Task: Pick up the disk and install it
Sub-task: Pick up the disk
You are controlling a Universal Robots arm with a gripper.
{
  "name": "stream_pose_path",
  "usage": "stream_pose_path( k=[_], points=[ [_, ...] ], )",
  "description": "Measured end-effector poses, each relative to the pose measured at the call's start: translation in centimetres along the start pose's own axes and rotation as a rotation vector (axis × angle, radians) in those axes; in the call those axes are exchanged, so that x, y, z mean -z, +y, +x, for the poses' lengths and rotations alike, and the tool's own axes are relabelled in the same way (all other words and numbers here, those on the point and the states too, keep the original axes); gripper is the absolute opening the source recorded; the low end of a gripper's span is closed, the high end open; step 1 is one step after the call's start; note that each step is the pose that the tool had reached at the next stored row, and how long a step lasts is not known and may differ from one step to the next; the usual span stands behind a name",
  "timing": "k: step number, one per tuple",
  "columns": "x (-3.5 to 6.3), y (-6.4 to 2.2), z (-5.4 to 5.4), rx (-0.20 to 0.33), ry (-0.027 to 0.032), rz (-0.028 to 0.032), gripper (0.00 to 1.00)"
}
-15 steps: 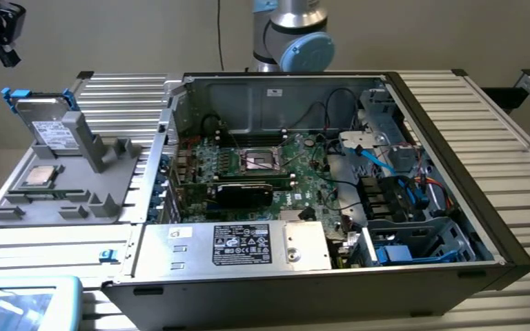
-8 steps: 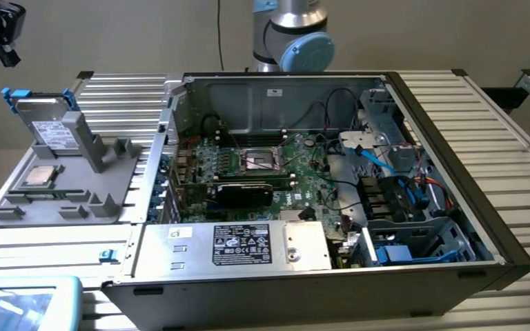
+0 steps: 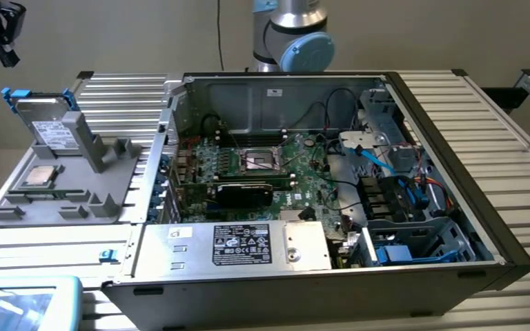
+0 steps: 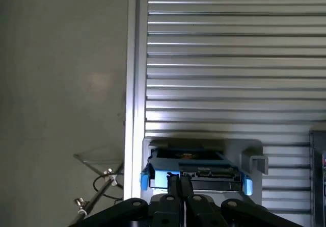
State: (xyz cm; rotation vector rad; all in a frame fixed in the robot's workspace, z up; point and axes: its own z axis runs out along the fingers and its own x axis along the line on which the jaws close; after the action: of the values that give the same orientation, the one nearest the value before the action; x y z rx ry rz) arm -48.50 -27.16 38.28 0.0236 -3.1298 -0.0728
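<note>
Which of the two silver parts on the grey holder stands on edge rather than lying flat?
The disk, the blue-framed drive propped in the grey holder; the small square CPU chip lies flat beside it.

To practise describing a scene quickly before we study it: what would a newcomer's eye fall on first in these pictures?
The open computer case takes up the middle of the exterior view, its green motherboard and blue cables laid bare, with a silver box bearing a black label at its front. At that view's left the disk stands upright in a grey holder, framed in bright blue, and the gripper hangs shut above it.
</note>
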Motion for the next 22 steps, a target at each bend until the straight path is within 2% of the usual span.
stream_pose_path(
  k=[22],
  points=[
    [-0.02,0.00,0.00,0.399,0.0187,0.0042,0.11]
  ],
)
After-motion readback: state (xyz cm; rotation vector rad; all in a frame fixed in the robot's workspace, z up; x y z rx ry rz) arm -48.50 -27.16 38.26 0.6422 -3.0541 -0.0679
